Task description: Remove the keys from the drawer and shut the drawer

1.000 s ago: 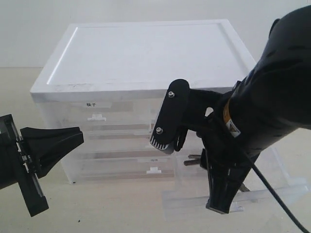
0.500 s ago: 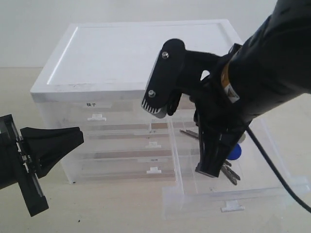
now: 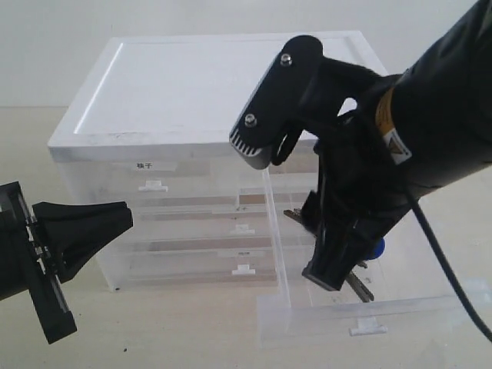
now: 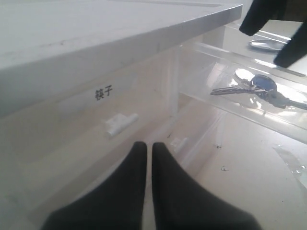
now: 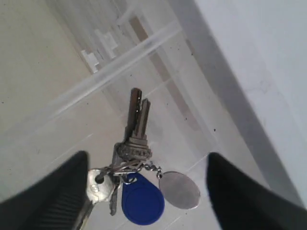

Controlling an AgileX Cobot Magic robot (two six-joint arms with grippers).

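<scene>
At the lower left, the black left gripper (image 3: 123, 215) hangs empty over the beige table (image 3: 169, 323), its fingers (image 4: 134, 167) pressed almost together. At the lower right, the half-width clear plastic drawer (image 3: 338, 311) stands pulled out, and the silver keys (image 5: 136, 182) with a round blue fob lie inside. The black right gripper (image 5: 146, 155) hovers over them, its fingers (image 5: 62, 191) spread wide on either side. Behind is the white-topped translucent drawer cabinet (image 3: 215, 84).

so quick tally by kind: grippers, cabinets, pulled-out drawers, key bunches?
Black two-finger grippers: 2 (left gripper, right gripper)
White-topped clear plastic drawer cabinet: 1
Pulled-out clear plastic drawer: 1
Silver metal key bunch with round blue fob: 1
Total: 5
</scene>
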